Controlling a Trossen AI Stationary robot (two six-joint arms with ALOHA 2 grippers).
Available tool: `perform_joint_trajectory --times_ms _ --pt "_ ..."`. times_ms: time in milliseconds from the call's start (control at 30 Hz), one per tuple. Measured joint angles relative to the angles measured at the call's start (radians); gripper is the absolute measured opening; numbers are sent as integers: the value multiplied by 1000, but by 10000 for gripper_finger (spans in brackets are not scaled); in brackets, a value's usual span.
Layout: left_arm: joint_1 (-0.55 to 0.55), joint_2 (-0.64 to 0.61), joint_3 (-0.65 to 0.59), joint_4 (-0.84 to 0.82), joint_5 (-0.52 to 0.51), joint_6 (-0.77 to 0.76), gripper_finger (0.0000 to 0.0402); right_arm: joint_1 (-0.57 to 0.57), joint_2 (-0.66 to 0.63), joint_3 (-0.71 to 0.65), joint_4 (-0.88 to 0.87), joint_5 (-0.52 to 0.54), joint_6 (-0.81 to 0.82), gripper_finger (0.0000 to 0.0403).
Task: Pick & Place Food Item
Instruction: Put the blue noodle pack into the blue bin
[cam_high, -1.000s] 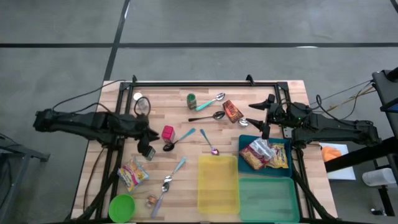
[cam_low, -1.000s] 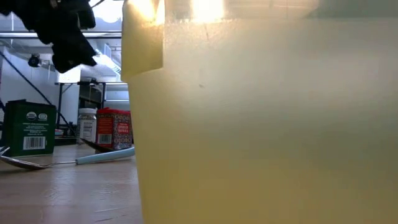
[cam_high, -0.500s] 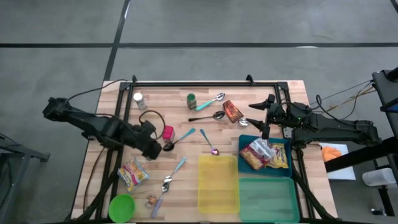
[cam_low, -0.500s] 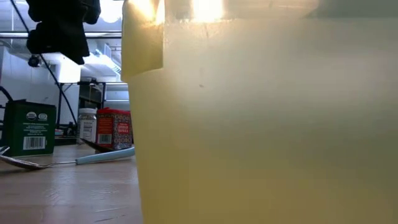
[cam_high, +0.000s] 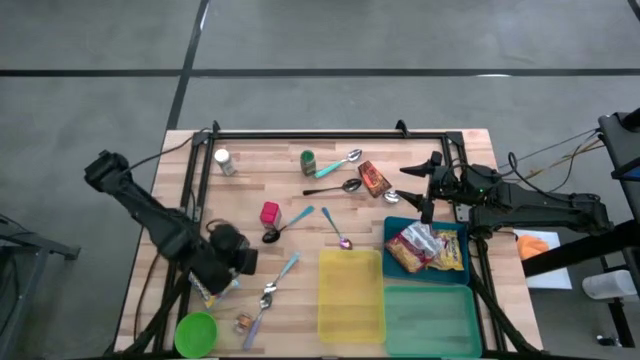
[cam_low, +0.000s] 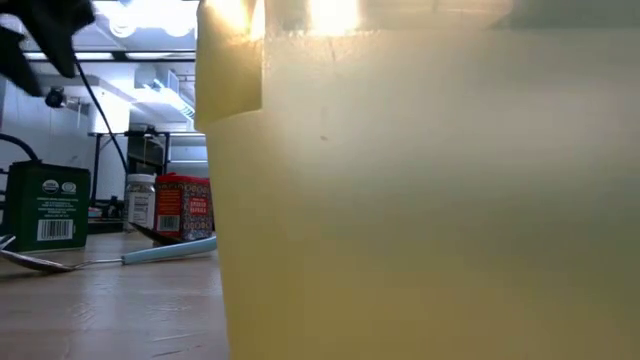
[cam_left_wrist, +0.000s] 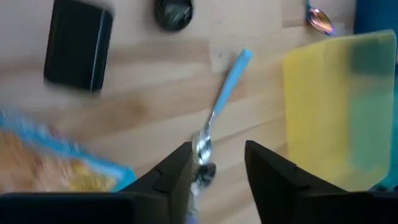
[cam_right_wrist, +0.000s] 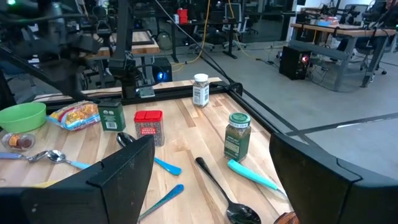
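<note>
Trays: one yellow tray (cam_high: 350, 294), two teal trays (cam_high: 432, 318).

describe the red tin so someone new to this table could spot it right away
Start at the yellow bin near the table's front edge, then look toward the left arm's side, past the blue-handled spoons. The red tin stands upright beside a black spoon bowl; it is the only red, boxy container there.

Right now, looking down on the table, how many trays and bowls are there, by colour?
Yellow tray: 1
Blue tray: 1
Green tray: 1
Green bowl: 1
Total: 4
</note>
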Motion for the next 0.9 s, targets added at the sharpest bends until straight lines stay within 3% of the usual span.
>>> perform_joint_trajectory --times_ms 233,400,600,900 --pt "-106 60 0 3 -23 -472 233 0 0 0 0 0 -1 315" --pt "-112 70 -1 44 107 -789 263 0 0 0 -1 0 -1 315" --pt "-111 71 -1 114 161 -1014 266 0 0 0 -2 0 0 315" --pt "-49 152 -2 124 249 -1029 266 0 0 0 -2 0 0 315"
